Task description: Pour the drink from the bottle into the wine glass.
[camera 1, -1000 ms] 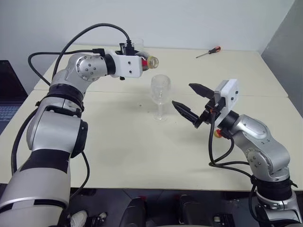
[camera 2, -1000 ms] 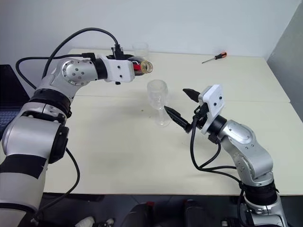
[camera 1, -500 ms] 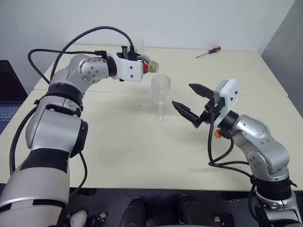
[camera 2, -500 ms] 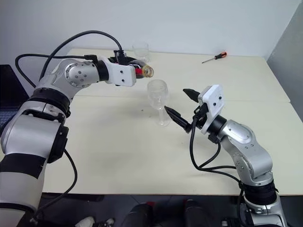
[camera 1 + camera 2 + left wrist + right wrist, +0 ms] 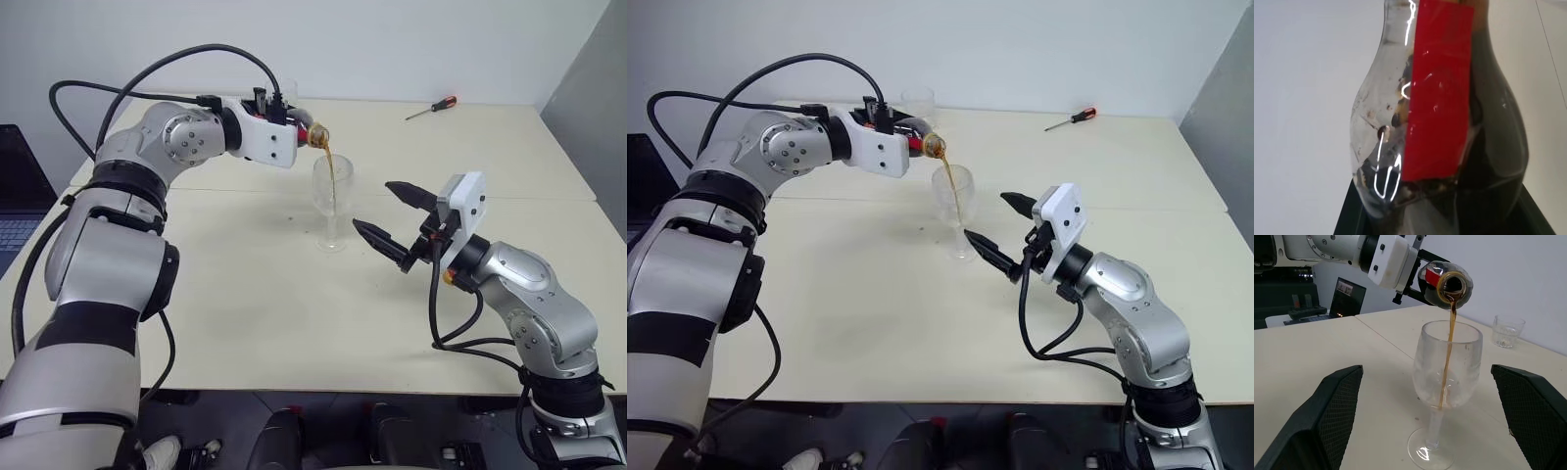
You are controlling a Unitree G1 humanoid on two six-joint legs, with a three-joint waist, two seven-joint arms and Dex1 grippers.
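The left gripper (image 5: pixel 906 137) held the bottle (image 5: pixel 1445 280) tight and tipped. The drink (image 5: pixel 1447 357) ran into the wine glass (image 5: pixel 1445 377) mid-table. The right gripper (image 5: pixel 390 217) waited, fingers wide open. Next, probably keep pouring gently.

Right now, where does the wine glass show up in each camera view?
Left eye: wine glass just above centre, under the bottle.
Right eye: just above centre.
Left wrist: the bottle fills the frame; no glass.
Right wrist: centre, between the right tool's fingers.
Shared landmark: the stream of drink falling into it.
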